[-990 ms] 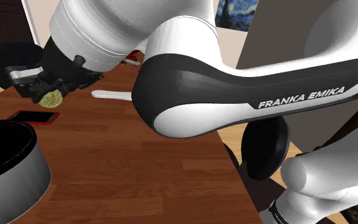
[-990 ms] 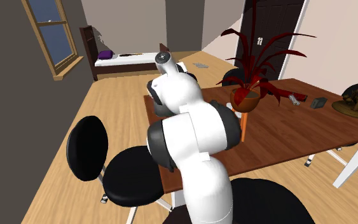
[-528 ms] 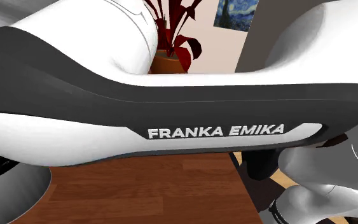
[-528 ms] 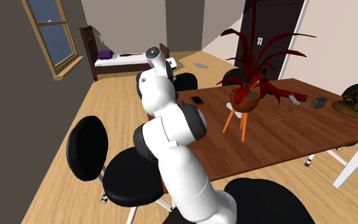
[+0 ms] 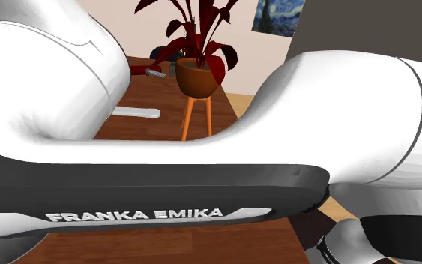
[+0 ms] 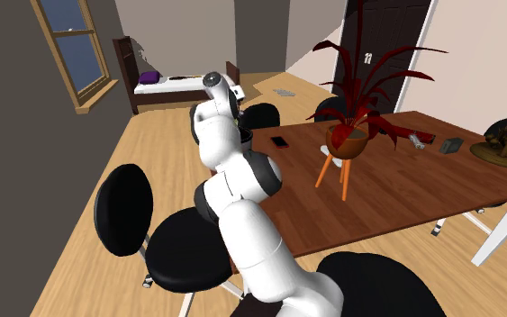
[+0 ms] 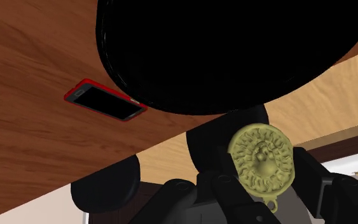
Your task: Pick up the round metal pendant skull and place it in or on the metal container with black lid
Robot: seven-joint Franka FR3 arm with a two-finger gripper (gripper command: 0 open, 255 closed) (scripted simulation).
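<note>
A round, yellowish metal pendant [image 7: 262,158] with a raised skull relief and a small loop hangs in my gripper [image 7: 264,170]. The black fingers [image 7: 318,179] are shut on its edges. Just ahead of it is the wide black round top of the container [image 7: 234,51], standing on the brown wooden table [image 7: 37,140]. The pendant is near the container's rim, over the table's edge. In the second exterior view the white arm [image 6: 233,171] bends toward the table's far left end.
A red-cased phone [image 7: 104,102] lies flat on the table beside the container, and is also visible as the phone [image 6: 280,141]. A potted red plant [image 5: 196,79] on a wooden stand and a white flat object [image 5: 134,112] sit farther along. Black chairs [image 6: 125,212] stand by the table's edge.
The arm has swung toward the table's end with the pendant in its fingers. In the shoulder view the forearm dropped lower, which uncovered the plant.
</note>
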